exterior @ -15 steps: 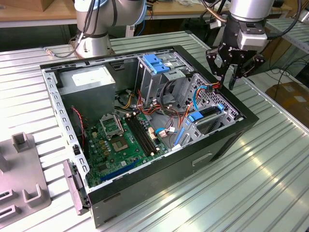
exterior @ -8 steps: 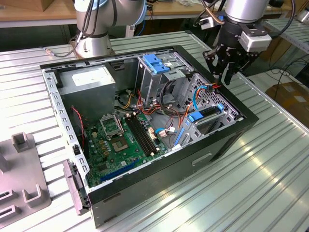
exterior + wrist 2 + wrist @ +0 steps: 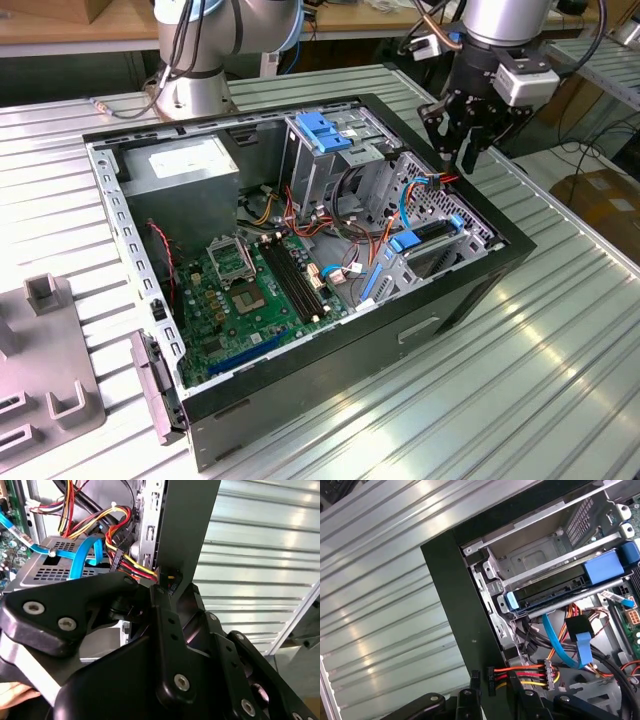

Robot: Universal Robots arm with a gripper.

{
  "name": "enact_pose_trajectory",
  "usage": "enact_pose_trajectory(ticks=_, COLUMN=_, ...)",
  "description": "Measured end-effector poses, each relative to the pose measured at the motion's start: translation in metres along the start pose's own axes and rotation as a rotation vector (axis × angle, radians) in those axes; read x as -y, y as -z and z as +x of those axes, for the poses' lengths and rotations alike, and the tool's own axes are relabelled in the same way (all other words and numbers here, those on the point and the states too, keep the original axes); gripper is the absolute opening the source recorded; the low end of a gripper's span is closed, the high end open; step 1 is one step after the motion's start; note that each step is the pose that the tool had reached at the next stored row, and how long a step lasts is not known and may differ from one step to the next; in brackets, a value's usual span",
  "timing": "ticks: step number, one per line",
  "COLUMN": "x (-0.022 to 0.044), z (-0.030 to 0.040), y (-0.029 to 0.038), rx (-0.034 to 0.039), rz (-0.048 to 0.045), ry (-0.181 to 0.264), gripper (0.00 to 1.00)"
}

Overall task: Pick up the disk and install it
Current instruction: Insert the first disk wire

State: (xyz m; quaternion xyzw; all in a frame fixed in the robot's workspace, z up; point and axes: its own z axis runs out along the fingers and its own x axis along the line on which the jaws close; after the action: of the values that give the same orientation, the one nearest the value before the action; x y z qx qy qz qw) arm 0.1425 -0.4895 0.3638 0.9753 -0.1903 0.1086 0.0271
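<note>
Obs.: motherboard [image 3: 250,290] leftmost, then cage's blue tab [image 3: 322,130], then the disk [image 3: 432,232] seated in its bay among cables [image 3: 402,205], gripper [image 3: 467,158] above the case [image 3: 470,290] rim, claw part open; judged best to descend square, clear of wiring.

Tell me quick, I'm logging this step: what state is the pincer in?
Pincer: part open. It hangs over the edge of the computer case, and the disk sits inside that case.
</note>
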Motion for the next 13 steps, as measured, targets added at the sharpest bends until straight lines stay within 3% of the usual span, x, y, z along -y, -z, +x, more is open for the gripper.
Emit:
enact_pose_trajectory(ticks=11, x=-0.0032, z=0.0005, y=-0.0019, rx=-0.0006, rz=-0.0002, ry=0.001, gripper=0.33)
enact_pose_trajectory(ticks=13, x=-0.0033, z=0.0006, y=-0.0021, rx=-0.0006, rz=-0.0004, ry=0.002, gripper=0.16)
